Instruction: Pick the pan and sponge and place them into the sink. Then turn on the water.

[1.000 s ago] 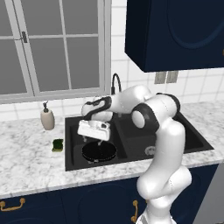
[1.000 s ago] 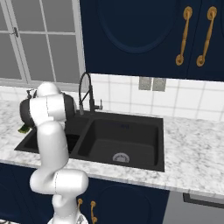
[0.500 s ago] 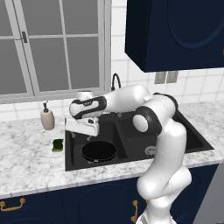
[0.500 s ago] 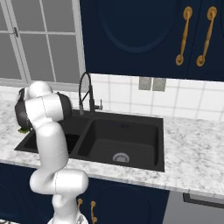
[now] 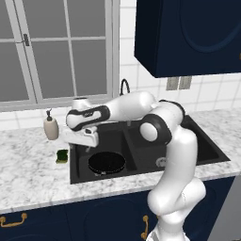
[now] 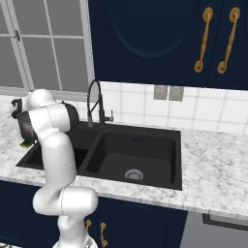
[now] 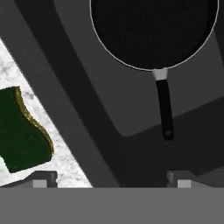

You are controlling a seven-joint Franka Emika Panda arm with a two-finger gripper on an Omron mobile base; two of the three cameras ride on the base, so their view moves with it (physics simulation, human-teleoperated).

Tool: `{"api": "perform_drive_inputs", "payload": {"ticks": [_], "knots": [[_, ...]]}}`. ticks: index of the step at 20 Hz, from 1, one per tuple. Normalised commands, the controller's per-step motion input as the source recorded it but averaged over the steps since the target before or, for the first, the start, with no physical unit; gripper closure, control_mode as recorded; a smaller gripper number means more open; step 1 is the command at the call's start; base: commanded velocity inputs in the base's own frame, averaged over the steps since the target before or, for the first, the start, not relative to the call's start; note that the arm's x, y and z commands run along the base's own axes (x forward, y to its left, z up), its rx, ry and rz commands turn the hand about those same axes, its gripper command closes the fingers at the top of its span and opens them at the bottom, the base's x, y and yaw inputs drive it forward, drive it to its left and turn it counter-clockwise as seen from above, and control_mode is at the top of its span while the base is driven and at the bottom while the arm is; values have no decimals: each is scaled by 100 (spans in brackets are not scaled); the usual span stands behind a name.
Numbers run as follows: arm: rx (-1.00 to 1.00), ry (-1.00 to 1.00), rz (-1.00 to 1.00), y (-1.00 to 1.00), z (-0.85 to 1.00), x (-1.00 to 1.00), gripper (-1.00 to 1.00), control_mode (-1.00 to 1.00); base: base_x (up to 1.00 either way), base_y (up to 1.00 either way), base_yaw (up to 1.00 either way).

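Swinging left off the pan (image 5: 107, 162), which lies in the sink's (image 5: 202, 148) left basin, the empty fingers (image 5: 83, 138) spread wide and now head for the sponge (image 5: 62, 156) on the table (image 5: 28, 176).

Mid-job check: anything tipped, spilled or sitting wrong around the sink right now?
Nothing stands out. The pan lies flat in the left basin of the sink, handle intact. The sponge lies on the counter beside the sink's left edge. The soap dispenser stands upright. No spill visible. The gripper hangs open above the sink's left edge.
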Motion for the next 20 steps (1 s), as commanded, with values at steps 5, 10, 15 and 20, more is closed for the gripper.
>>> {"api": "perform_drive_inputs", "payload": {"ticks": [5,10,15,20], "knots": [[-3,-1,2,50,0,3,-100,-100,0,0,0],[0,-5,4,41,0,16,-100,-100,0,0,0],[0,0,3,27,-1,26,-100,-100,0,0,0],[0,0,4,12,-20,26,-100,-100,0,0,0]]}}
